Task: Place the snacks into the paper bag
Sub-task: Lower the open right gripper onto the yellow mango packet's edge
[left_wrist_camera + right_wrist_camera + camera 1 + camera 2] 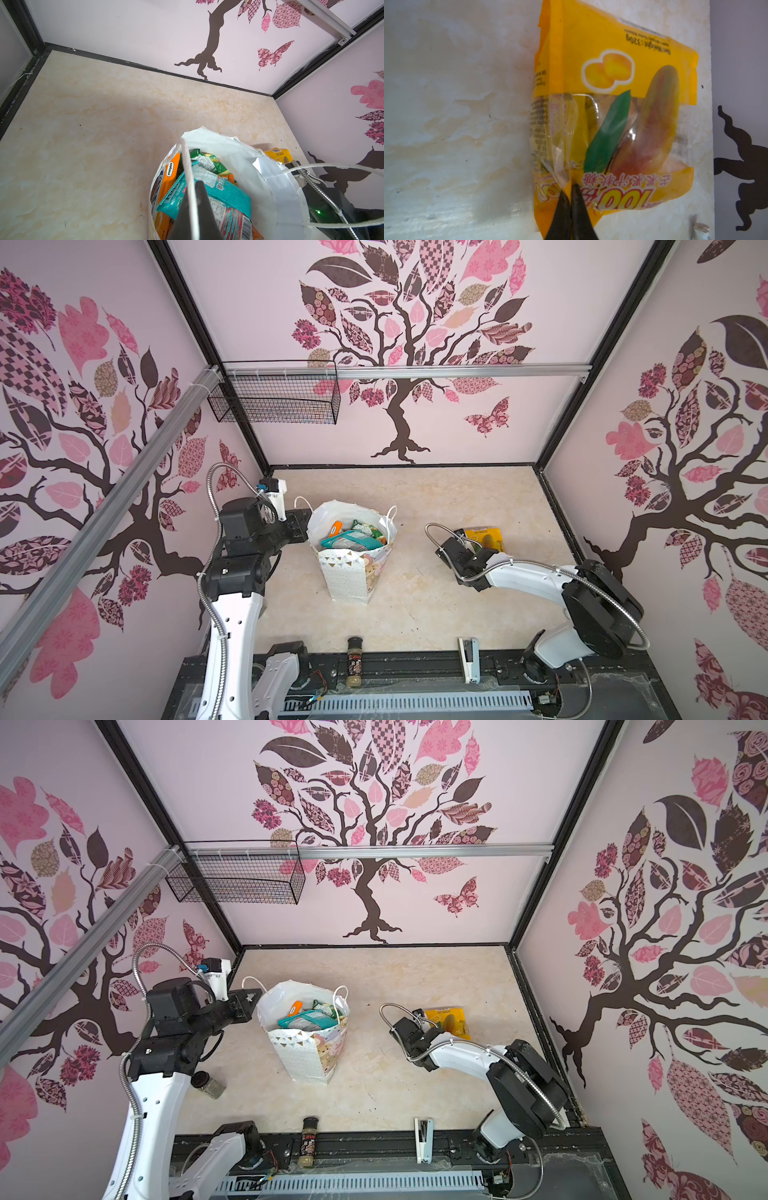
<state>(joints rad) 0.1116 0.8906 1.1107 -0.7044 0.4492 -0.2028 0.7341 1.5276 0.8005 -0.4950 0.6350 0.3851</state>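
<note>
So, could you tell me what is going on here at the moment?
The robot is packing snacks into a paper bag. The left fingers are pinched shut on the bag's cord handle, and several packets already sit inside. The right fingers are shut on a yellow packet lying on the table to the bag's right, the only snack seen outside it.

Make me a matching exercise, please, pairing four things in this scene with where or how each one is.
1 yellow packet
2 teal packet
3 stapler
4 paper bag

A standing upright, open-topped
B inside the paper bag
C pinched in the right jaws
D lying across the black front rail

Pairs: 1-C, 2-B, 3-D, 4-A
</note>
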